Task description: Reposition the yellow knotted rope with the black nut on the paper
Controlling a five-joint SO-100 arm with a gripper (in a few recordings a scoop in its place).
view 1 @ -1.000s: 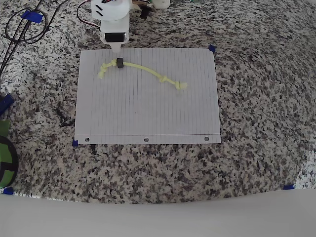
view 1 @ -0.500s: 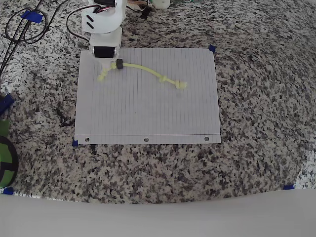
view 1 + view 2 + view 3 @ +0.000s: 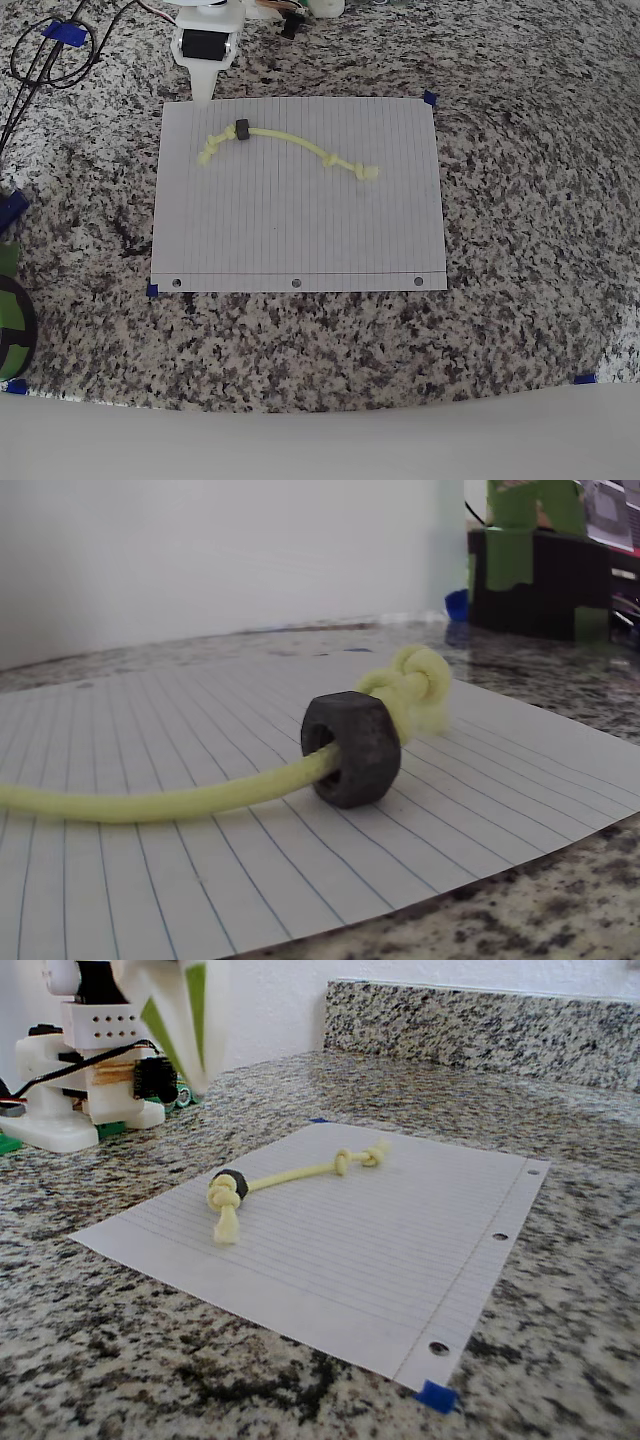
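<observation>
While hand [image 3: 203,88] hovers off-paper [image 3: 300,230] — grip state unclear | rope [image 3: 290,141] lies apart, untouched

Yellow rope [image 3: 290,139], black nut [image 3: 241,130], white-lined paper [image 3: 300,220]

You've got a thin white lined paper sheet [image 3: 300,220] here, matt and smooth, lying flat on a speckled grey-black granite-look countertop [image 3: 520,200] that's polished enough to throw a soft sheen in the fixed view. The pale yellow-green knotted rope [image 3: 160,800] looks like soft braided cord, slightly fuzzy around the knots. The black hex nut [image 3: 352,748] on it reads as dull dark metal, a bit rough and grainy, no shine. The arm's white body [image 3: 75,1070] looks like matt plastic.
</observation>
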